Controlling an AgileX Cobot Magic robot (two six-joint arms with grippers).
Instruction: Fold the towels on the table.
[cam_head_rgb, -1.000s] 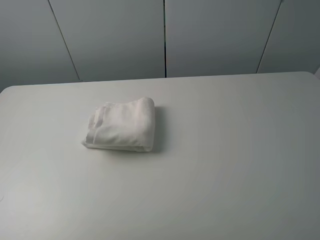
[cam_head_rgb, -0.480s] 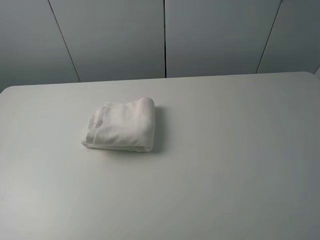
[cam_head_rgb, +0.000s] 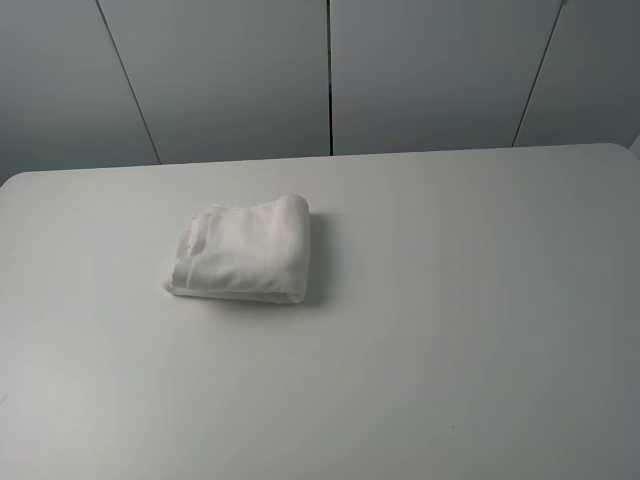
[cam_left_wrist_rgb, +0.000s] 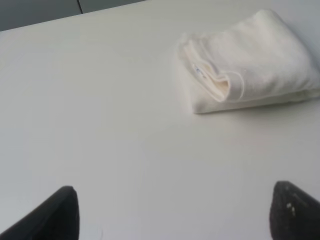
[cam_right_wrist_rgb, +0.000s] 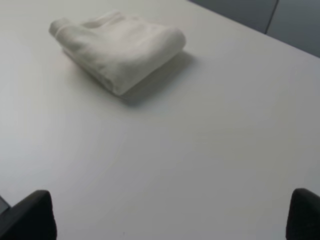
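A white terry towel (cam_head_rgb: 243, 250) lies folded into a small thick bundle on the grey-white table (cam_head_rgb: 450, 330), left of the middle. Its layered edges with a border stripe face left. It also shows in the left wrist view (cam_left_wrist_rgb: 247, 62), where a small label peeks from the folds, and in the right wrist view (cam_right_wrist_rgb: 117, 47). Neither gripper shows in the exterior high view. My left gripper (cam_left_wrist_rgb: 172, 210) is open and empty, well back from the towel, with only its dark fingertips (cam_left_wrist_rgb: 55, 215) in view. My right gripper (cam_right_wrist_rgb: 170, 215) is open and empty too, fingertips (cam_right_wrist_rgb: 30, 215) far apart.
Grey wall panels (cam_head_rgb: 330, 70) stand behind the table's far edge. The table's rounded far corners show at the left and right of the exterior high view.
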